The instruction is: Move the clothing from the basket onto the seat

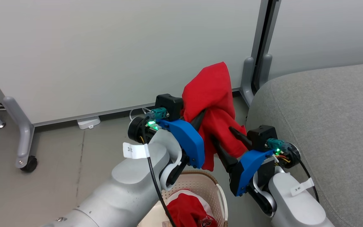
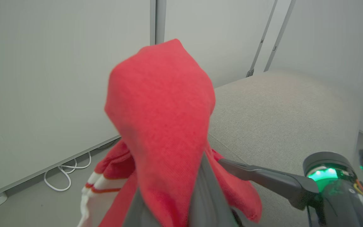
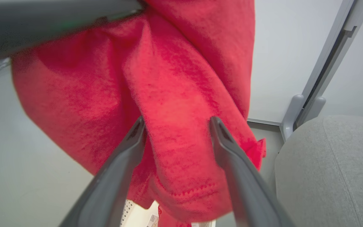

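A red shirt (image 1: 211, 104) from the clothing hangs in the air above the basket (image 1: 211, 183), with my left gripper (image 1: 200, 118) shut on it. The cloth drapes over the left fingers (image 2: 206, 195) and hides their tips. My right gripper (image 1: 228, 140) is open, and a hanging fold of the shirt (image 3: 175, 94) lies between its spread fingers (image 3: 222, 142). More clothing, red and white (image 1: 187, 208), lies in the basket. A white piece with red stripes (image 2: 102, 186) shows low on the held shirt. The grey seat (image 1: 326, 119) stands just to the right of both grippers.
White partition panels on grey wheeled feet (image 1: 24, 142) stand behind the basket, with a post (image 1: 254, 78) beside the seat's corner. A white cable (image 2: 65, 176) and a white power strip (image 1: 88, 122) lie on the grey floor by the panel.
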Robot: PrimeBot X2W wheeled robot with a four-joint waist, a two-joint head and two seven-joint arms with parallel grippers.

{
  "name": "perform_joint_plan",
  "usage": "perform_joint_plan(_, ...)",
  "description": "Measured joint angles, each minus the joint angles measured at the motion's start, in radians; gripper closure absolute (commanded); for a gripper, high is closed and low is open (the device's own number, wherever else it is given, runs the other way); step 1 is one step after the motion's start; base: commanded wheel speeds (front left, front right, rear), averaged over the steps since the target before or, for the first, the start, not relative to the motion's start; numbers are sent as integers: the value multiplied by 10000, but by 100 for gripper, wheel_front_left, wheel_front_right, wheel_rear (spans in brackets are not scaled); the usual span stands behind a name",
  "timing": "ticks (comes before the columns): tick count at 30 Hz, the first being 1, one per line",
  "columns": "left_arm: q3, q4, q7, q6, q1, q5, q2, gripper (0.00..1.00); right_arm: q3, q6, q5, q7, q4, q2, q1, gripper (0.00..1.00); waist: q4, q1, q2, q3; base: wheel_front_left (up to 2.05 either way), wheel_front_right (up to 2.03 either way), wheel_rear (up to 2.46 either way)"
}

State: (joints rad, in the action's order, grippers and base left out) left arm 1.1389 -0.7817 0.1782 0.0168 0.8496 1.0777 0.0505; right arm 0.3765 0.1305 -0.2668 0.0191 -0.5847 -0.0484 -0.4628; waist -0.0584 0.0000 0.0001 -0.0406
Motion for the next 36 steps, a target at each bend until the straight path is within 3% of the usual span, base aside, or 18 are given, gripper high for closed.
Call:
perform_joint_plan(8,447,207,100,-17,159,318,-2,100,546,0,-658,353,-1415,-2,-1003,0,169,0,0,-2,0,0,0)
perform_joint_plan(9,500,215,105,-17,181,347,2,100,635,0,-800,368,-1547,-2,-1069,5,184,1,0,-9,0,0,0)
perform_joint_plan(10,560,224,132,-21,200,403,2,100,721,0,-899,410,-1674,-2,-1128,56,198,1,0,-19,0,0,0)
perform_joint_plan(11,619,230,138,-29,229,420,2,100,788,0,-989,453,-1785,-2,-1178,96,209,0,0,-26,0,0,0)
perform_joint_plan(12,663,232,150,-31,244,458,-4,100,872,0,-1072,506,-1887,-2,-1234,100,216,1,0,-35,0,0,0)
perform_joint_plan(36,1187,67,366,-75,310,1024,-2,100,1870,0,-2113,1384,-3189,-2,-1848,100,-36,0,0,-289,0,0,0)
